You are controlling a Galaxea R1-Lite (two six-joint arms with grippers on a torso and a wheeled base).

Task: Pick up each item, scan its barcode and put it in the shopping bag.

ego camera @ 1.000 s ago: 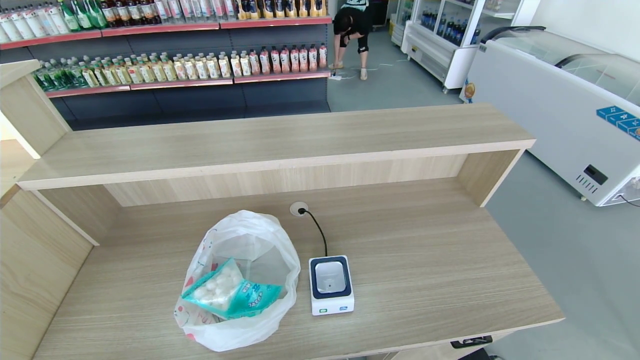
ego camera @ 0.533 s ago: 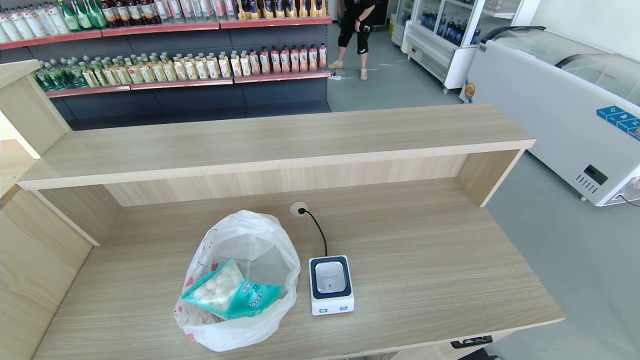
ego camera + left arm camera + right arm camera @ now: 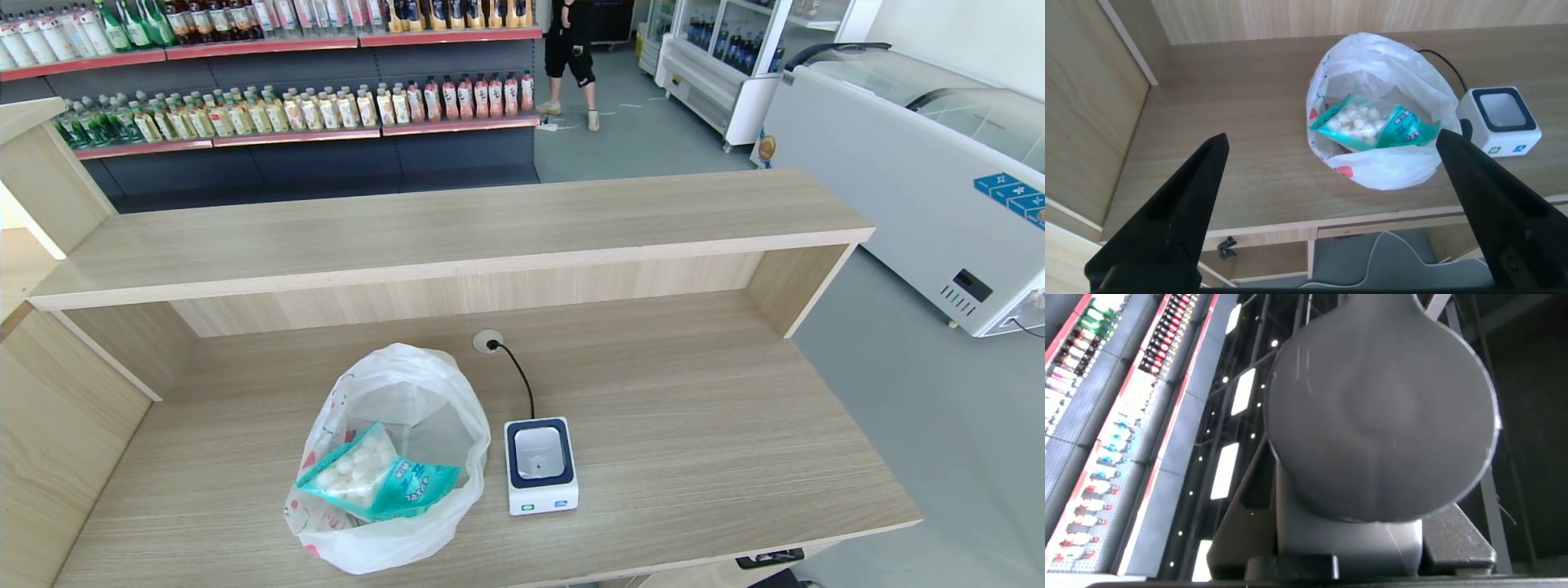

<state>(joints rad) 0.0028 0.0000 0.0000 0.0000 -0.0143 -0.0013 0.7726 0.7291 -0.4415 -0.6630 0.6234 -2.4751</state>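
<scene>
A white plastic shopping bag (image 3: 392,457) stands open on the wooden counter (image 3: 694,441), left of the scanner. Inside it lies a teal packet of white round sweets (image 3: 371,478). The same bag (image 3: 1380,106) and packet (image 3: 1376,124) show in the left wrist view, well below my left gripper (image 3: 1331,140), which hangs open above the counter's near edge with nothing between its two black fingers (image 3: 1180,216). The white barcode scanner (image 3: 539,465) with its dark blue window sits at the counter's middle, also seen as the scanner (image 3: 1500,121) beside the bag.
A black cable (image 3: 518,376) runs from the scanner to a round port in the counter. A raised wooden shelf (image 3: 449,224) spans the back, and a side wall (image 3: 57,441) closes the left. Bare counter lies right of the scanner.
Nothing on the counter has moved. Only a person far off in the shop aisle has straightened up.
</scene>
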